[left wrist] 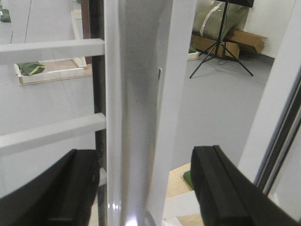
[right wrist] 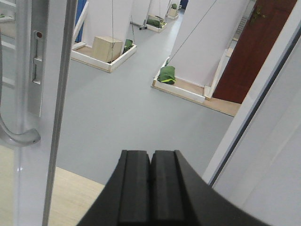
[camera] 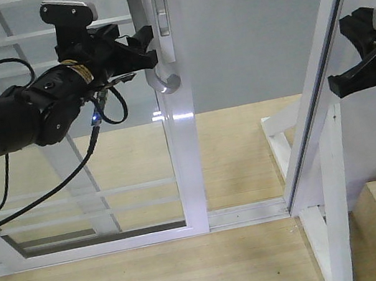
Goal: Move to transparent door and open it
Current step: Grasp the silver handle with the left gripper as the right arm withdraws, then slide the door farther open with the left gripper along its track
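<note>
Black left tool (camera: 145, 48), held level, straddles the transparent door's (camera: 187, 156) handle (camera: 163, 81).

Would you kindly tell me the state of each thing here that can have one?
left gripper: open, straddling the pull handle.
right gripper: shut, empty.
pull handle: between the jaws, not clamped.
transparent door: partly open, with a gap to the jamb.
</note>
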Available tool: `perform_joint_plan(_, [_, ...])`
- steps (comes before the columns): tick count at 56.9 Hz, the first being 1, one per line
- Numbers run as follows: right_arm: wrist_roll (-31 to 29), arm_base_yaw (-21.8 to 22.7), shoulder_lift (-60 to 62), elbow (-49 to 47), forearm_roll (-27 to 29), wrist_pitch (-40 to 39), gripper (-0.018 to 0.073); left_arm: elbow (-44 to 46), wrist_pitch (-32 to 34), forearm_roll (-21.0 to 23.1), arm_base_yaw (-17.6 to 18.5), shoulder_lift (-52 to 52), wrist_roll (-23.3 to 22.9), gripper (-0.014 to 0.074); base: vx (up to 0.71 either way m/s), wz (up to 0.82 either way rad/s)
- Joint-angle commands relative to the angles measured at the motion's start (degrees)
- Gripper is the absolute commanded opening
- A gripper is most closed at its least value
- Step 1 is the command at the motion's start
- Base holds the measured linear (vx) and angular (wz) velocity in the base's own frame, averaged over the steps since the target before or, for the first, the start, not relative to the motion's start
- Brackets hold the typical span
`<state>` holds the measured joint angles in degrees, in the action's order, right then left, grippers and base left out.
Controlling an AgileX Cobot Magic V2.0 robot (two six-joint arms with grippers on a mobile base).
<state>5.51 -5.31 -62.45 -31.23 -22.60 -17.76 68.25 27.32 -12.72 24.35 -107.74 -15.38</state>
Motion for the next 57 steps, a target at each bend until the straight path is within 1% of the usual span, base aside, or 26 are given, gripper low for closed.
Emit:
perform_joint_plan(1, [-0.5, 0.3, 1.1, -1.6, 0.5, -3.9, -0.0006, 3.9, 4.0, 0.7, 0.3, 1.6, -0.4, 0.0523, 0.00, 0.00])
perform_joint_plan(14, [-0.5, 0.3, 1.1, -1.6, 0.5, -3.9, -0.0006, 10.1, -0.5, 0.6, 0.3, -2.0, -0.5, 0.0523, 0.00, 0.00])
perform_joint_plan(22, [-0.5, 0.3, 1.1, -1.6, 0.5, -3.9, -0.0006, 12.7, -0.7, 0.6, 0.3, -3.4, -0.5, 0.0523, 0.00, 0.00])
perform_joint_plan(35, [-0.6, 0.3, 1.1, -1.6, 0.5, -3.9, -0.0006, 16.6, -4.6, 0.6, 0.3, -6.4, -0.6, 0.0523, 0.00, 0.00])
perform_joint_plan(48, [-0.6, 0.3, 1.1, -1.6, 0.5, -3.9, -0.0006, 19.1, -5.6, 0.6, 0.3, -8.2, -0.6, 0.0523, 0.00, 0.00])
perform_joint_plan(53, [-0.6, 0.3, 1.1, -1.6, 0.5, -3.9, -0.0006, 19.2, -6.1, 1.0, 0.3, -8.3, -0.6, 0.0503, 0.00, 0.00])
perform_joint_plan(57, [-0.6, 0.3, 1.1, -1.6, 0.5, -3.9, -0.0006, 19.2, -6.6, 1.1, 0.3, -8.3, -0.6, 0.0450, 0.00, 0.00])
